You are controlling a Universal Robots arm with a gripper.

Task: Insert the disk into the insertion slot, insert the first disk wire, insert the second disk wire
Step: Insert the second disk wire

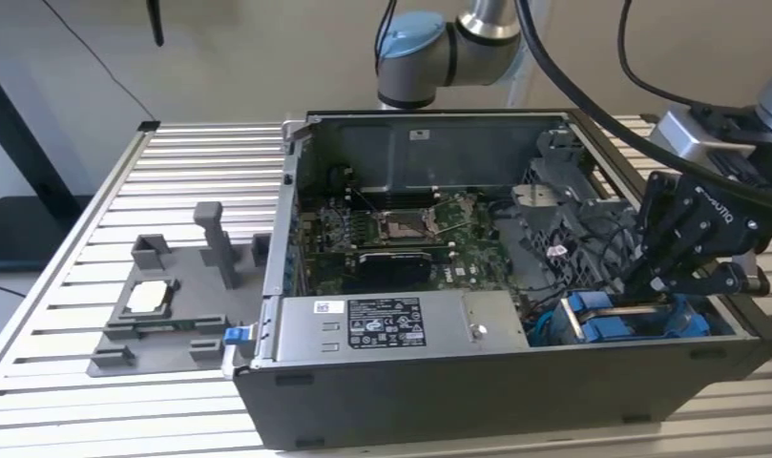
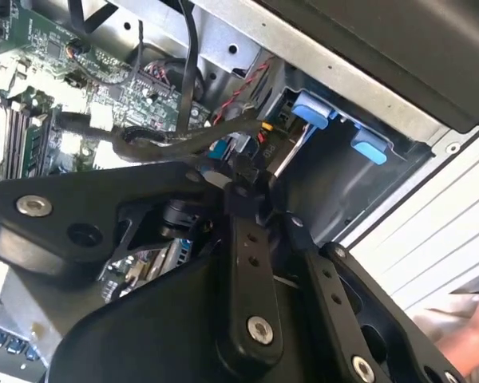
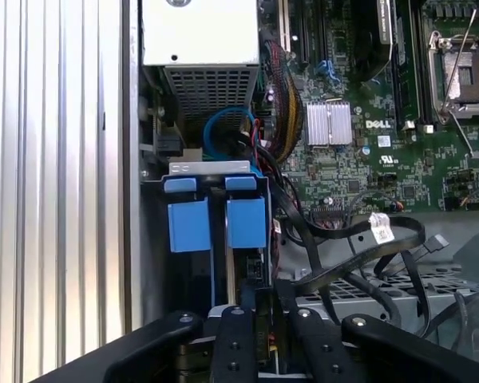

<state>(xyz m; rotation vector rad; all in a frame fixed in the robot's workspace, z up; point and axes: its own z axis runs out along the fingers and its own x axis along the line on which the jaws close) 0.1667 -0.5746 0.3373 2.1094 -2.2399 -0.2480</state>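
Jaws: the black metal gripper (image 3: 261, 297) has its jaws drawn close together, clamped on a small black wire plug (image 3: 263, 335) with red and yellow leads showing at its back. In the second wrist view the gripper (image 2: 243, 179) narrows to the same spot, with a black sheathed cable (image 2: 168, 144) running past.

Just beyond: the insertion slot (image 3: 189, 226), a grey sheet-metal bay with smooth blue plastic rails and tabs, two blue panels side by side. The plug is at its open end; whether it is seated, cannot tell. In the exterior view the gripper (image 1: 643, 291) hangs over the slot (image 1: 602, 324) in the case corner nearest the camera, at the exterior view's right.

Around: loose black flat cables (image 3: 359, 247) loop over the green printed motherboard (image 3: 359, 159), with a finned silver heat sink (image 3: 329, 124) on it. A perforated grey metal power supply box (image 3: 199, 32) lies beside the slot.

Outward: a dark grey metal computer case (image 1: 488, 401) lies open on its side on a ribbed aluminium desk (image 1: 195, 162). At the exterior view's left lies a matte grey printed fixture tray (image 1: 169, 324) with upright posts and a flat silver square piece (image 1: 150, 298) on it.
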